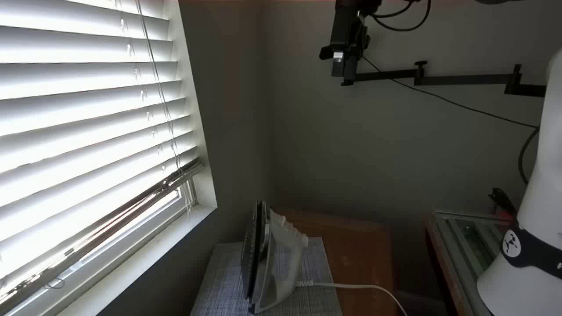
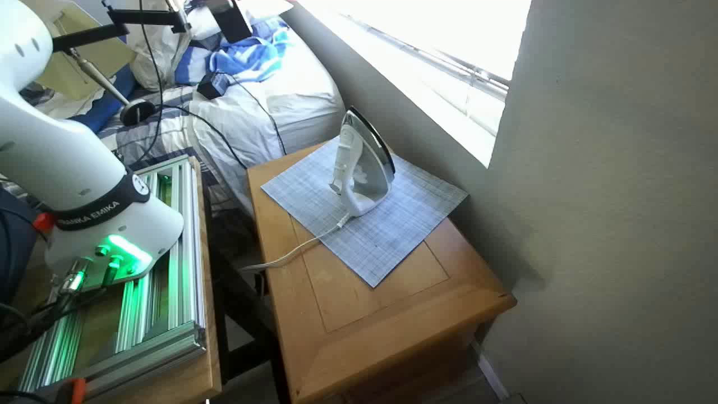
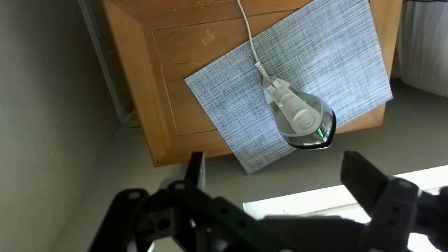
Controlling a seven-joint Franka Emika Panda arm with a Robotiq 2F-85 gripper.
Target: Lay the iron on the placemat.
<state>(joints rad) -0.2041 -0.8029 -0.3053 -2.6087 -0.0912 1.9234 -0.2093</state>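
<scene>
1. First, closest in the wrist view, the jaws stood spread wide.
2. Beyond their gap, apart from both sides, the iron stood upright on its heel, nose up.
3. Under it, the placemat lay on the nightstand, which the white cord crossed to the edge.
4. Farther off, window blinds hung on the side the dark soleplate faced.

Smooth white rounded arm, grey oval marks, black band lettered FRANKA EMIKA, black-patterned round white badge, glowing green light strip, silver plug, matte black hand, blocky dark fingers, round screw heads
</scene>
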